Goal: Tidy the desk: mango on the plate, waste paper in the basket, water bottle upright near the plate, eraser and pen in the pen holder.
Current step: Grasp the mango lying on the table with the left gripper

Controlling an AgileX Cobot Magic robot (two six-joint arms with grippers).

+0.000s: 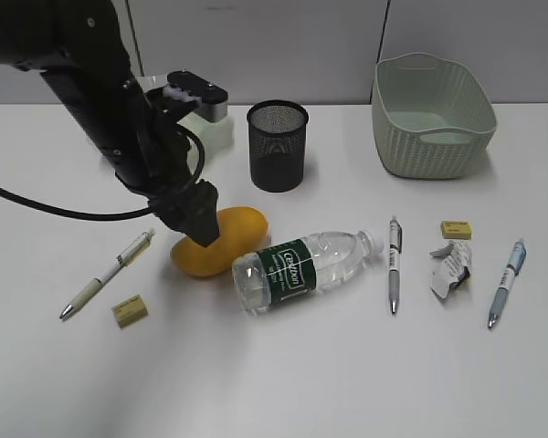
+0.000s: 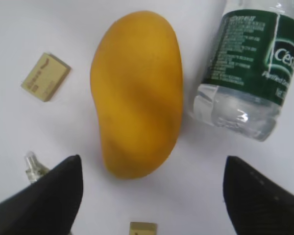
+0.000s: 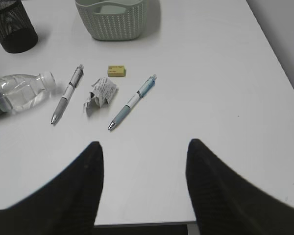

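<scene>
Nothing on the tabletop (image 1: pixel 283 374) looks sorted yet. The mango (image 1: pixel 221 240) lies flat on the surface, its right end just beside the base of the water bottle (image 1: pixel 306 268), which lies on its side with the white cap pointing right. The plate (image 1: pixel 210 132) sits at the back left, mostly hidden behind the left arm, and no fruit shows in it. The basket (image 1: pixel 431 114) at the back right appears empty, and the waste paper (image 1: pixel 449 268) sits crumpled on the tabletop between two pens, well apart from it. The pen holder (image 1: pixel 277 144) stands behind the mango; whether anything is inside cannot be told through the mesh.

Three pens lie loose: a pale pen (image 1: pixel 108 272) at the left, a grey pen (image 1: pixel 394 265) right of the bottle cap, and a blue pen (image 1: pixel 506 282) furthest right. Three erasers are also out: a near eraser (image 1: pixel 130 310) by the pale pen, one beside the mango and a far eraser (image 1: pixel 456 229) above the paper.

The left tool (image 2: pixel 152 193) hangs over the near end of the mango with its fingers spread wide either side and nothing between them, so the mango step seems to be the one in hand, with the grasp not yet made. The right tool (image 3: pixel 144 188) is held back over the near right of the tabletop, fingers apart and empty.

Judging from this, every part of the task remains.
</scene>
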